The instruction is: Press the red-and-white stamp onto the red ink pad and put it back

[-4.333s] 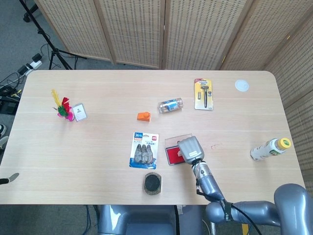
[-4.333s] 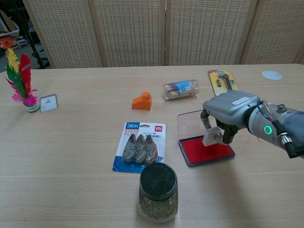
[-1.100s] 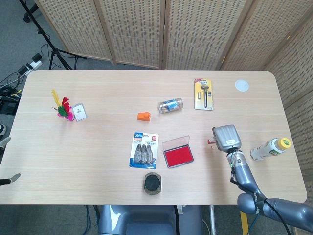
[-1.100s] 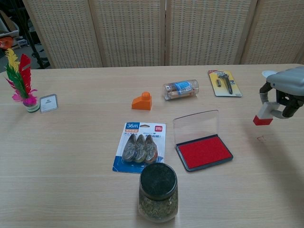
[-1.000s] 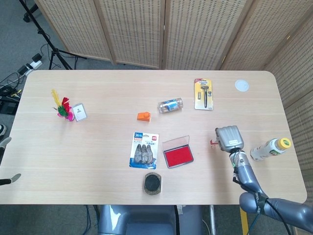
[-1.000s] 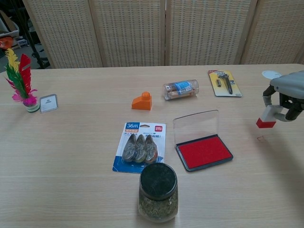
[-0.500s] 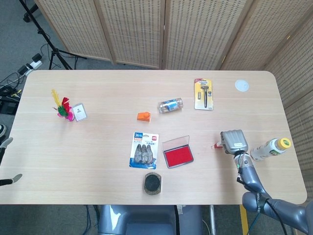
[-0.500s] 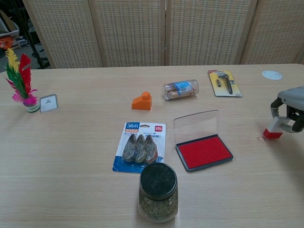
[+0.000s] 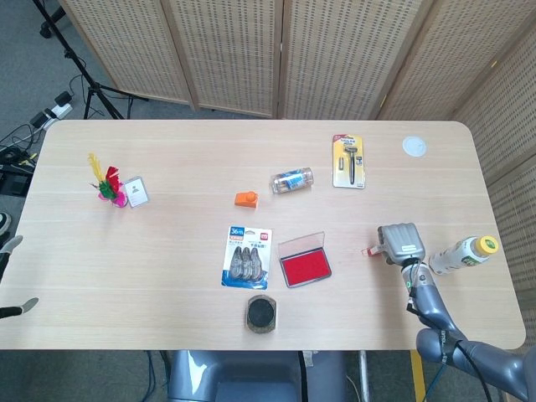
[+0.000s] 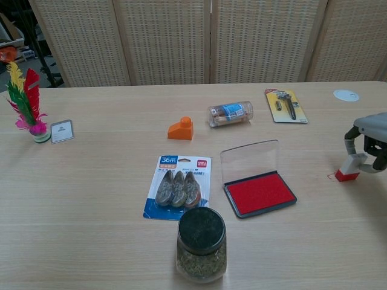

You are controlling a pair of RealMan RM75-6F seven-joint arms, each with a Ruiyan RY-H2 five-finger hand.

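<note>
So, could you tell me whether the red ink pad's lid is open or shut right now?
Open. The ink pad's clear lid stands raised behind it, leaving the red surface exposed.

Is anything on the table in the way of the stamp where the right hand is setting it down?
Nothing visible. The right hand holds the stamp at bare table, red base down. The ink pad lies well to its left, and the bottle lies apart on the other side.
</note>
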